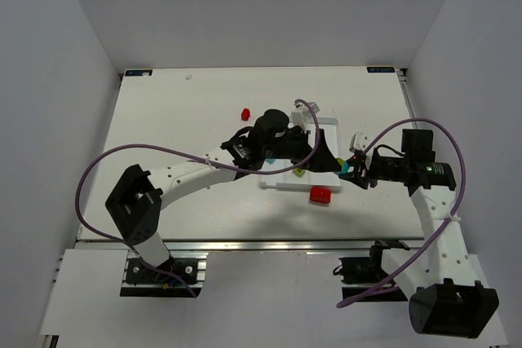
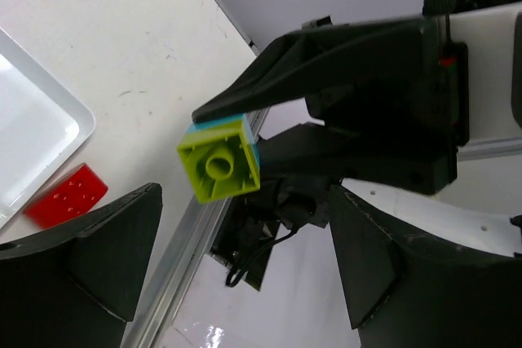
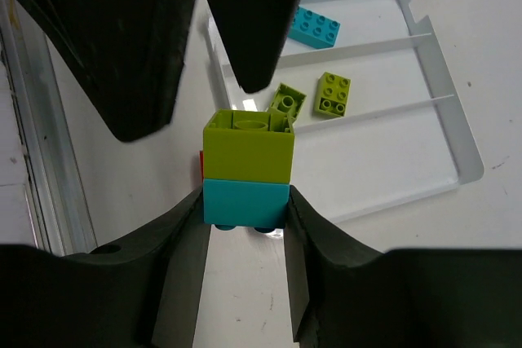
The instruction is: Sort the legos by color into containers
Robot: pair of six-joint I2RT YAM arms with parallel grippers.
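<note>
Here's the right gripper, jaws clamped on the cyan square brick at the foot of a two-brick stack, with a lime square brick pressed on top. The stack hangs above the table off the white tray's 4 o'clock corner. The left gripper is in close with its jaws spread wide, nothing between them.

Looks like a pull-apart is coming, and here's the danger. The right fingers hold only the lower brick, so a crooked tug could twist the whole stack out. If the left fingertips close on the seam instead of the lime alone, nothing separates. And a clean pop could fling a brick onto the table beside the big red brick, at the tray's 5 o'clock.

In the tray, two lime bricks sit in the middle compartment and a loose cyan brick in the far one. A small red brick lies at 10 o'clock.
</note>
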